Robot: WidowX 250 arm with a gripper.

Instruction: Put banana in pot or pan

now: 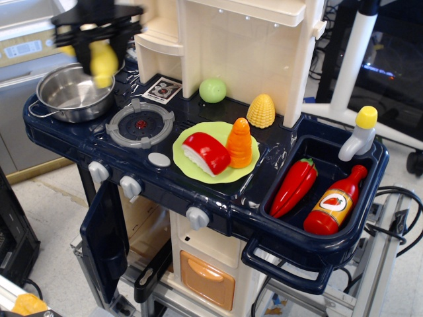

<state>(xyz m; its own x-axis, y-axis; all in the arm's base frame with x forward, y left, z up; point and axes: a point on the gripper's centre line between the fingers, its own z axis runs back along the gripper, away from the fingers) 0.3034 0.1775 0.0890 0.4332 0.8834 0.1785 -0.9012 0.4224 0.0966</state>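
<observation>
Toy kitchen counter (73, 135), dark navy, glossy, with cream back unit; pale floor beneath. Steel pot (74, 92) at rear left corner, burner (140, 124) beside it. Black gripper (94, 39), blurred, above the pot, fingers closed around the banana (102, 61), which hangs over the pot's rim. Green plate (215, 173) mid-counter carries red and orange pieces. Corn (261, 110) and green ball (213, 90) behind. Sink (310, 224), right, holds red pepper (294, 186) and ketchup bottle (335, 201).
</observation>
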